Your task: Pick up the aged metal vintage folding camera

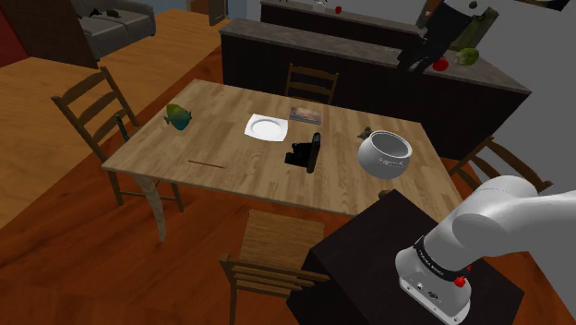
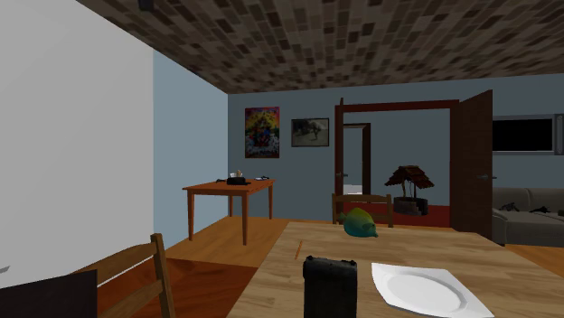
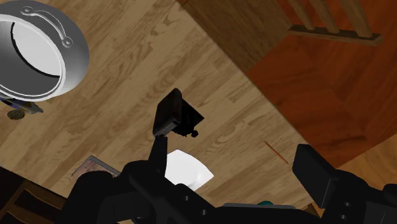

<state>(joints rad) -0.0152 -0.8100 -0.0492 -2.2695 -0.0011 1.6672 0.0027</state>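
The folding camera [image 1: 305, 152] is a small black box with its front flap open, standing near the middle of the wooden table [image 1: 212, 138]. In the second exterior view the camera [image 2: 330, 287] stands at the table's near edge, next to a white plate [image 2: 420, 287]. My gripper [image 3: 242, 172] hovers high above the table, open, its two black fingers wide apart with nothing between them. The camera [image 3: 178, 114] lies well beyond the fingertips, closer to the left finger [image 3: 159, 153]. From the shoulder camera, the black gripper [image 1: 417, 57] hangs in the air at the upper right.
A white square plate [image 1: 266, 127], a book [image 1: 306, 114], a grey pot [image 1: 383, 152] and a green fish-shaped object [image 1: 178, 115] share the table. Wooden chairs [image 1: 272, 254] stand around it. A dark counter [image 1: 369, 65] runs behind.
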